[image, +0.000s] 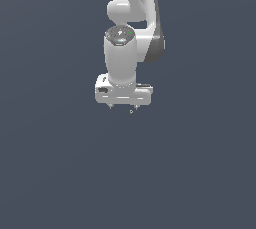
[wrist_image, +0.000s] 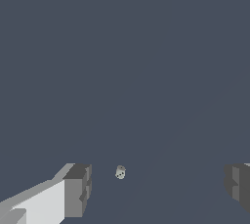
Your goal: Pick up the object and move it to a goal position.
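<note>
The object is a tiny pale grey speck with dark dots, lying on the dark grey floor. In the wrist view it sits between the two grey fingertips, nearer to this one than to the other, and touches neither. My gripper is open, with a wide gap and nothing held. In the exterior view the white gripper points straight down, and the object shows as a faint speck just below its fingertips.
The white arm rises from the gripper toward the top of the exterior view. A plain dark grey floor fills everything around it.
</note>
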You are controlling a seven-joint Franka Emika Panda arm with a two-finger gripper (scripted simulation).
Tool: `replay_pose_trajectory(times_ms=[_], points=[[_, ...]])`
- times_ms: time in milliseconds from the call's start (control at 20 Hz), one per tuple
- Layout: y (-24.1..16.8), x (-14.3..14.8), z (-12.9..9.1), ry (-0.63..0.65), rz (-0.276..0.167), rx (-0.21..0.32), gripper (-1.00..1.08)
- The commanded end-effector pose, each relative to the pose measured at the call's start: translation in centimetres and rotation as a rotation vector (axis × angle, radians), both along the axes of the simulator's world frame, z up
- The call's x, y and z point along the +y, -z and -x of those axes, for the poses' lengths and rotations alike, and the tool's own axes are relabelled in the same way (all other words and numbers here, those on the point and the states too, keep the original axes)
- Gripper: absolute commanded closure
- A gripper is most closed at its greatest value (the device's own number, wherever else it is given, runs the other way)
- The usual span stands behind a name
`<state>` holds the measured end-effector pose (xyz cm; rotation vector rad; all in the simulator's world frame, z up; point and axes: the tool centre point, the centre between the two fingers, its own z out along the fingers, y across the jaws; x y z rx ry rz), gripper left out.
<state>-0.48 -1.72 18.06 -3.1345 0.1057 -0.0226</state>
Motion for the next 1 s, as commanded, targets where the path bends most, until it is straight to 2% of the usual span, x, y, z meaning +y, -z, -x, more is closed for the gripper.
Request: replay_pose_trajectory(times_ms=[0,500,950], points=[[0.0,0.0,0.0,0.0,0.0,0.0,-0.92],[0.2,-3.7,0.7,0.034,0.01,0.019,-0.92],[0.6,-3.4,0.8,-0.006,0.012,0.019,-0.92]])
